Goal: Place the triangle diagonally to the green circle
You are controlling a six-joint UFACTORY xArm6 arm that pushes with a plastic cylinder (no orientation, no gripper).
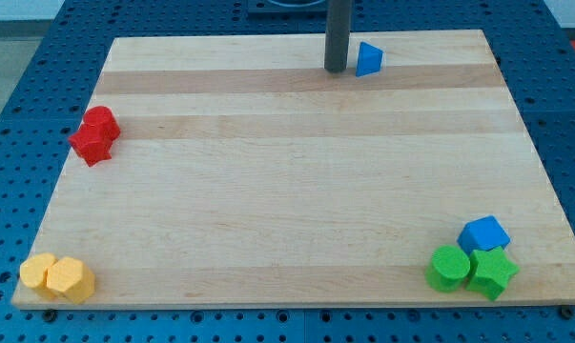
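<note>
Up top, my tip [336,70] is sitting just left of the blue triangle [368,59].
No fingers here; next I'm shoving it down-right toward the green circle [447,268].

Across the pale wooden surface [297,191] we find a wide open middle, with obstacles only at the edges. My tip [336,70] stands at the view's top, the small blue triangle block [368,60] just beside it on the view's right. The green round block [448,268], green star block [492,272] and blue cube block [484,234] crowd the bottom right corner. Red blocks [95,135] sit at the left edge, yellow blocks [57,277] at bottom left.
</note>
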